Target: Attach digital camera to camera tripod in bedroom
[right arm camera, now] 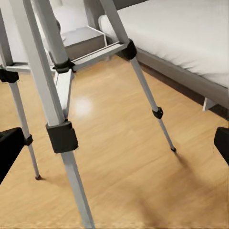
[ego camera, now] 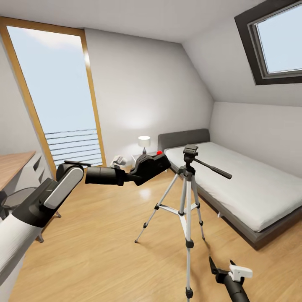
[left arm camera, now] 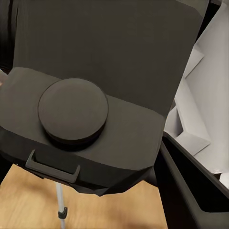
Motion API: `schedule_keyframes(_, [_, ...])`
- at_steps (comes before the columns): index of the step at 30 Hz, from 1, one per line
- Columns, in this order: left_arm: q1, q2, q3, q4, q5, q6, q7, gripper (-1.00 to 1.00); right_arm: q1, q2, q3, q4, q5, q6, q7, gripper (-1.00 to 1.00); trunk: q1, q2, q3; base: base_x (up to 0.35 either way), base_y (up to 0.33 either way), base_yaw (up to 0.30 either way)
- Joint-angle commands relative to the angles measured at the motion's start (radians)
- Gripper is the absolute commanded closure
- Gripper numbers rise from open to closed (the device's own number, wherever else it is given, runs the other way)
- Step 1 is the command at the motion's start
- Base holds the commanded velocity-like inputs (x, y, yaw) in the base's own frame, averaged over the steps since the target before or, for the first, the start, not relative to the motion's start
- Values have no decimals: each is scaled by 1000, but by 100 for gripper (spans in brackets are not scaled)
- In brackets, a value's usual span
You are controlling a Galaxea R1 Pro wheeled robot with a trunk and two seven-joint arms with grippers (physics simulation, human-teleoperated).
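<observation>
Left gripper [ego camera: 156, 161]: jaws pinched on the small black boxy digital camera [ego camera: 152, 161], round red button on top; held up in the air just left of the tripod head, near it but apart. In the left wrist view the camera's dark underside [left arm camera: 95, 95] takes up most of the frame: flat matte body, a raised round disc, a small bracket loop at one edge. A bit of silver tripod leg [left arm camera: 60, 200] shows beneath it.

Right gripper [ego camera: 226, 268]: in the air, well above the floor, just right of the tripod's front leg. Black finger and a white part visible from the head camera; in the right wrist view dark fingertips [right arm camera: 9, 148] sit at either edge of the frame with wide space between — jaws spread, nothing held.

Tall three-legged camera tripod [ego camera: 187, 201]: silver metal legs, black joints and feet, black head with long black pan handle pointing right. Stands upright on the floor between the robot and the bed. Legs and centre braces seen close in the right wrist view [right arm camera: 59, 95].

Surface: light wood plank floor [ego camera: 105, 251], slightly glossy.

Room: white walls, sloped ceiling with dark-framed skylight [ego camera: 272, 42]. Low grey bed [ego camera: 235, 184] with pale mattress at right. White-shaded lamp [ego camera: 144, 142] on a grey nightstand [ego camera: 136, 158] beside the headboard. Tall wood-framed glass door [ego camera: 54, 96] at left. Wooden desk top [ego camera: 12, 165] at far left.
</observation>
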Motion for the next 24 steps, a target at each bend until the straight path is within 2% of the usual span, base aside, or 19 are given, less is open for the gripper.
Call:
schedule_keyframes(1, [-1,1,-1,0,-1,2,-7,100,5,-1,-8,4,-3,15,10,-100,1,-2,-2,0,0,-2])
schedule_keyframes(4, [-2,1,-1,0,-1,2,-7,100,29,-2,-8,4,-3,88,9,-100,1,-2,-2,0,0,0])
schedule_keyframes(10, [-2,1,-2,0,-1,2,-7,100,73,-3,-8,4,-3,168,-25,-100,1,-2,-2,0,0,0])
schedule_keyframes(13, [-2,1,-3,0,-1,2,-7,100,124,-3,-8,4,-2,195,-131,-100,1,-2,-2,0,0,0])
schedule_keyframes(20, [0,2,-3,0,-1,2,-6,100,180,-5,-8,4,-2,207,-305,-100,1,-2,-2,0,0,0])
schedule_keyframes(24, [0,5,-4,-1,-2,2,-7,100,211,-5,-7,4,-2,215,-330,-100,1,-2,-2,0,0,0])
